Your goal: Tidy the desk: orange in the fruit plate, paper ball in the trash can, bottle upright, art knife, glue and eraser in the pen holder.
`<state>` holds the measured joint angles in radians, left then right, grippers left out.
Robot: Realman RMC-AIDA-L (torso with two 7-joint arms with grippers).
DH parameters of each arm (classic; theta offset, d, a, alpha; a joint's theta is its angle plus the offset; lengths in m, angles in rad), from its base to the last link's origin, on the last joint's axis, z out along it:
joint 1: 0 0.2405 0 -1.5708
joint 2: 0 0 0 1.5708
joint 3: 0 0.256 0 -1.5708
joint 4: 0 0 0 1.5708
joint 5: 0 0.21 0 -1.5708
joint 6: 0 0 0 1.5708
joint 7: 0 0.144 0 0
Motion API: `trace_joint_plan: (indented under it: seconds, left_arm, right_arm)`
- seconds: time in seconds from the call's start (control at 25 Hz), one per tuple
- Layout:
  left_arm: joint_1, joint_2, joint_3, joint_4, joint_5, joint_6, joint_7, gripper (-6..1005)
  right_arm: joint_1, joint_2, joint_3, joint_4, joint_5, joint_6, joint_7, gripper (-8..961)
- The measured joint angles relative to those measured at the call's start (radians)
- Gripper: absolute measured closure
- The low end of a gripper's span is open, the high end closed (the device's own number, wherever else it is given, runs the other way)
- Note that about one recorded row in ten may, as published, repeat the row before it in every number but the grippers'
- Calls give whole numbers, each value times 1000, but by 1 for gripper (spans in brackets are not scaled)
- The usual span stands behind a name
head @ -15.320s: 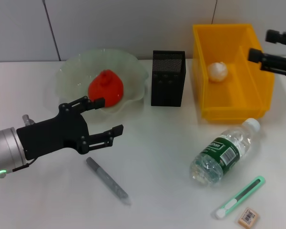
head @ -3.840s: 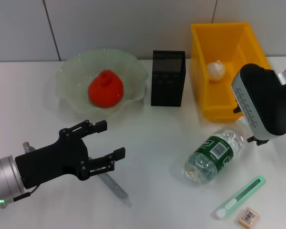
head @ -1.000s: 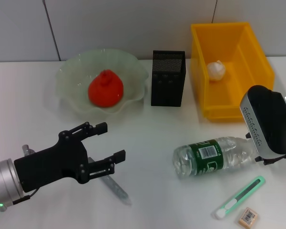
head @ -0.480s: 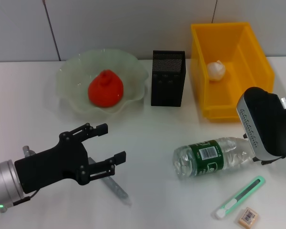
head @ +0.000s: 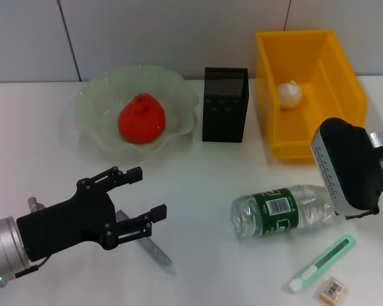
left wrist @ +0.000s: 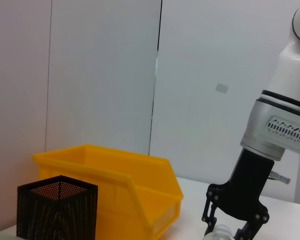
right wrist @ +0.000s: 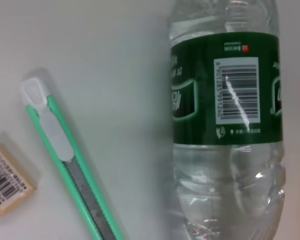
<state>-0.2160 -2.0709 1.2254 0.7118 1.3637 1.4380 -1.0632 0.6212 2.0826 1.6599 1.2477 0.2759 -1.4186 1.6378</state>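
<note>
The left arm comes in from the near left side, low over the bench. Its wrist is silver with a small green light. The left gripper (head: 143, 194) is black and points to the right and a bit away from the robot. Its jaws are wide apart, with nothing between them.

The right arm is on the right side. Its big black and white wrist points down toward the bench. In the left wrist view, the right gripper (left wrist: 225, 234) slants down to the left, black, with its jaws around something clear and rounded at the tips.
</note>
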Motion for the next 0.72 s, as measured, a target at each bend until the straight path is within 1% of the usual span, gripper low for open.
trace_joint_plan:
  seconds: [0.16, 0.48, 0.72]
  left_arm:
    - [1, 0, 0, 0, 0, 1, 0, 171]
    - [1, 0, 0, 0, 0, 10, 4, 171]
    - [3, 0, -1, 0, 0, 19, 13, 171]
  right_arm:
    - [0, 0, 0, 18, -2, 0, 21, 517]
    - [-24, -1, -2, 104, -15, -20, 37, 517]
    - [-36, -1, -31, 157, -28, -47, 63, 517]
